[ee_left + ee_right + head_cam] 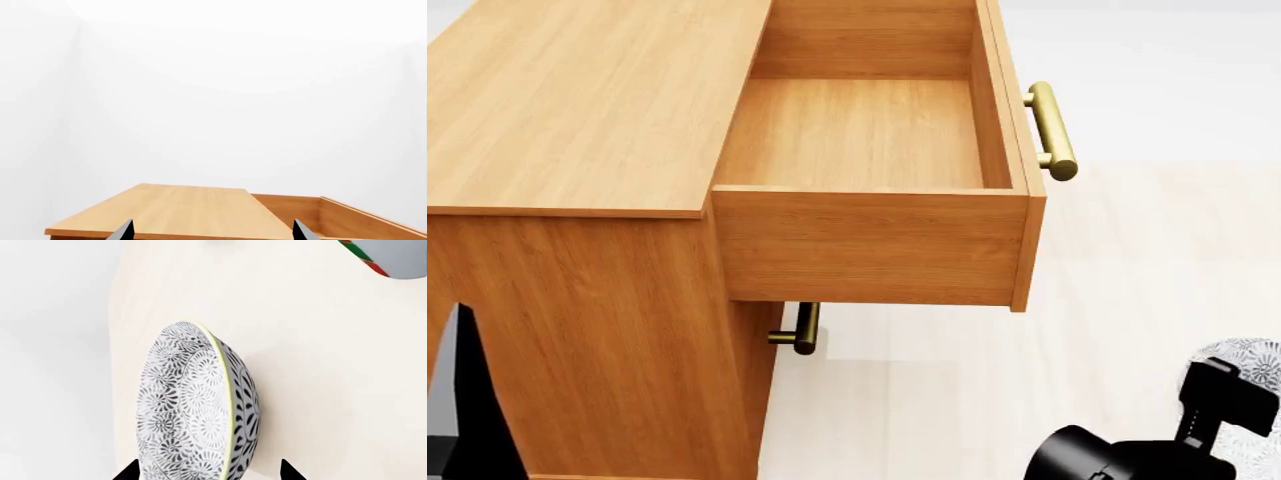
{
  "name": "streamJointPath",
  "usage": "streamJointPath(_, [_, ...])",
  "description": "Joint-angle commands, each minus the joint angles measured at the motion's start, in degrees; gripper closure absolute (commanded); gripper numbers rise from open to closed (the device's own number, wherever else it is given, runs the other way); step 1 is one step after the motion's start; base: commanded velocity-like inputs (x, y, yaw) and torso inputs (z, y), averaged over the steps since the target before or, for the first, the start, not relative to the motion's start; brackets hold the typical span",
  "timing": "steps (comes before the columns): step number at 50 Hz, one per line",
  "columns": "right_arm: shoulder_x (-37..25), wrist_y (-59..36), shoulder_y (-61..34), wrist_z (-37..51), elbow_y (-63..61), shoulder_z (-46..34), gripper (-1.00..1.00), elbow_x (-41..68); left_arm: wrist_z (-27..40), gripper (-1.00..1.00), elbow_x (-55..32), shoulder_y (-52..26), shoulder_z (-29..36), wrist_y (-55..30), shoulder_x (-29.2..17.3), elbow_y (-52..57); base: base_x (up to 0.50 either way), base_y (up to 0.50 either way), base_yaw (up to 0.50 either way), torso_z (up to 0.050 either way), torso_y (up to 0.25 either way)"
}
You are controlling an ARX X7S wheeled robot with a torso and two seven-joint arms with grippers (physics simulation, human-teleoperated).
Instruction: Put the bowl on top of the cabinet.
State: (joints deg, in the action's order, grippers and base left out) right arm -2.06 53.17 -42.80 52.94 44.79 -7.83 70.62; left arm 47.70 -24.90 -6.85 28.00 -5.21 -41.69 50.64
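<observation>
While the patterned white ceramic bowl (pixel 197 410) rests on the table by the open right gripper (pixel 208 471), the orange-brown wooden cabinet (pixel 574 100) is seen up-left.

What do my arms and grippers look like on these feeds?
Both grippers end in plain black pointed fingertips: the left gripper and the right gripper. In the head view, the right arm is glossy black with rounded housings. No cables or markings are visible.

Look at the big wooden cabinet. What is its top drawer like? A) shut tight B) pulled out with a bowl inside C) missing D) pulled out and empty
D: in the head view the top drawer of the light orange-brown wooden cabinet is pulled out, with only bare wood inside, and the round floral-patterned ceramic bowl is not in it.
</observation>
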Motion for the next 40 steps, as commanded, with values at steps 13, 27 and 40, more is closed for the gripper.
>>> streamJointPath(13, [-2.1,1.1,0.3,-3.7,3.3,3.1,-1.0,3.6,-0.2,-1.0,0.0,-0.8,1.0,-0.9,0.5,-0.4,0.0,0.0,0.0,0.0,0.0])
streamJointPath(27, [-2.0,0.4,-2.0,-12.1,13.1,7.6,-1.0,8.8,0.0,-1.0,-0.2,-0.7,0.9,-1.0,0.2,-0.2,0.0,0.0,0.0,0.0,0.0])
streamJointPath(40, [-1.5,-1.9,-4.3,-18.8,20.5,10.3,1.0,12.5,-0.5,-1.0,0.3,-0.5,1.3,-0.1,0.5,-1.2,0.0,0.0,0.0,0.0,0.0])
